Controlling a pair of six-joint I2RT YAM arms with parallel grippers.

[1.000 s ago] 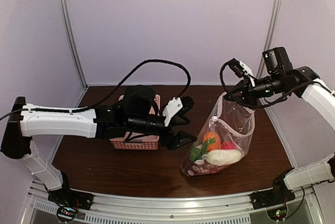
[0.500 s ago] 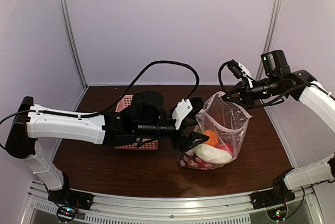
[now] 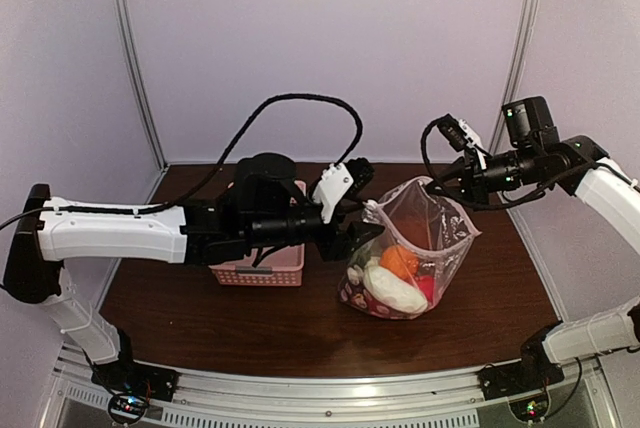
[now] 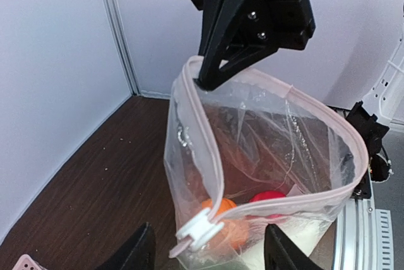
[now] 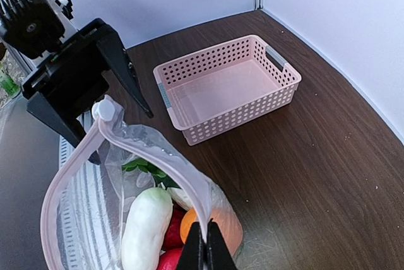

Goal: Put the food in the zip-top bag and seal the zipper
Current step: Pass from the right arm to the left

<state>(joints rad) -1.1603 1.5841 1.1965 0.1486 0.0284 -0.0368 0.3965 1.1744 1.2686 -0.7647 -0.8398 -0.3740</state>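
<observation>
The zip-top bag hangs over the table with its mouth spread open. Inside lies the food: an orange piece, a whitish piece with green leaves, and red pieces. My right gripper is shut on the far corner of the bag's rim and holds it up. The zipper is a pinkish strip running round the mouth. Its white slider sits at the near corner. My left gripper is open, with the slider between its fingers and apart from both.
A pink slatted basket sits empty on the brown table left of the bag, partly under my left arm in the top view. Purple walls close the back and sides. A black cable loops above the left arm.
My left gripper has risen a little by the bag's near corner, its jaws narrowing. The bag's mouth has spread wider.
</observation>
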